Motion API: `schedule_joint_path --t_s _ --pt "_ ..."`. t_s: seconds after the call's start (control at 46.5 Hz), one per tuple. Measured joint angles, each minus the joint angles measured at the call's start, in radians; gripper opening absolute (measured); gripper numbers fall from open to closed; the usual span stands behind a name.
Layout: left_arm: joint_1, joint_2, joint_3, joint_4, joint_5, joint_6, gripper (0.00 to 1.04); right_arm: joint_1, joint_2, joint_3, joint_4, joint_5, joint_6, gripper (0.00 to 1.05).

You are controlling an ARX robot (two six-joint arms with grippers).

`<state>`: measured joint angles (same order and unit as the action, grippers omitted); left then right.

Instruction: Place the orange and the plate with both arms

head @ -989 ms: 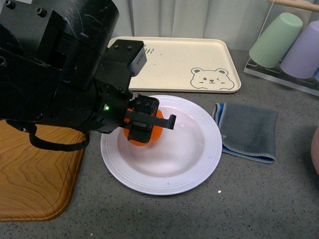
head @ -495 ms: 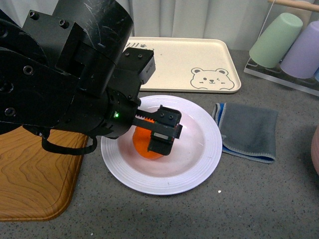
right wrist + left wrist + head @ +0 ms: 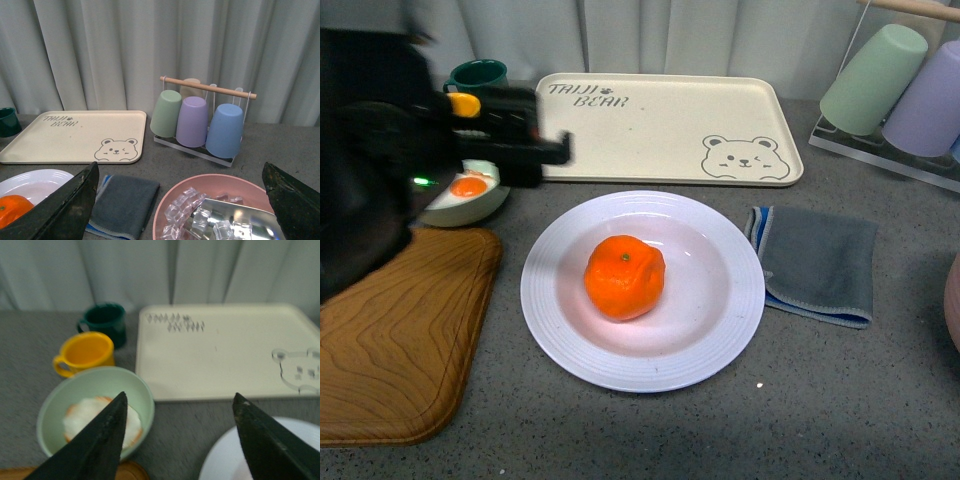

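Note:
The orange (image 3: 625, 276) lies in the well of the white plate (image 3: 720, 330), a little left of its middle, on the grey counter. It also shows at the edge of the right wrist view (image 3: 12, 210), on the plate (image 3: 35, 181). My left gripper (image 3: 535, 150) is open and empty, blurred, up at the far left above the pale green bowl, well clear of the plate. In the left wrist view its gripper (image 3: 179, 405) hangs over the counter between the bowl and the plate rim (image 3: 225, 465). My right gripper (image 3: 180, 200) is open over a pink bowl, out of the front view.
A cream bear tray (image 3: 670, 125) lies behind the plate. A green bowl with a fried egg (image 3: 470, 195), a yellow mug (image 3: 85, 352) and a dark green mug (image 3: 480, 75) stand far left. A wooden board (image 3: 390, 340), a grey cloth (image 3: 820, 260), a cup rack (image 3: 905, 90) and a pink bowl of ice (image 3: 215, 210) surround it.
My left gripper let go of the orange, which now rests in the plate, and drew back up and to the far left. The orange sits slightly further right than before.

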<state>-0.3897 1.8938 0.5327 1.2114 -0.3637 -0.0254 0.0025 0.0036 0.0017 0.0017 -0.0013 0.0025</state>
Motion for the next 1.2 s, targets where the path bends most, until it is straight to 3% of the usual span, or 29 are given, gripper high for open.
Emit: schedule_joint_path --t_s 0.129,0.387,0.581,0.903,0.946,1.011,1.204 --pt "0.063 -0.132 -0.124 0.138 0.036 0.007 0.45 0.0 0.0 0.0 0.0 0.0 0.0 0.95" --pt "0.16 -0.35 -0.314 0.092 0.139 0.014 0.04 0.0 0.0 0.0 0.0 0.0 0.0 0.95" --pt "0.23 -0.571 -0.422 -0.019 0.209 0.018 0.04 0.0 0.0 0.0 0.0 0.0 0.0 0.95" --pt "0.302 -0.959 -0.486 -0.336 0.281 0.018 0.04 0.0 0.0 0.0 0.0 0.0 0.0 0.95" --pt "0.343 -1.001 -0.495 -0.372 0.343 0.018 0.04 0.0 0.0 0.0 0.0 0.0 0.0 0.95" --pt "0.38 -1.068 -0.506 -0.426 0.356 0.018 0.04 0.0 0.0 0.0 0.0 0.0 0.0 0.95" --pt "0.387 -1.23 -0.512 -0.566 0.364 0.018 0.04 0.0 0.0 0.0 0.0 0.0 0.0 0.95"
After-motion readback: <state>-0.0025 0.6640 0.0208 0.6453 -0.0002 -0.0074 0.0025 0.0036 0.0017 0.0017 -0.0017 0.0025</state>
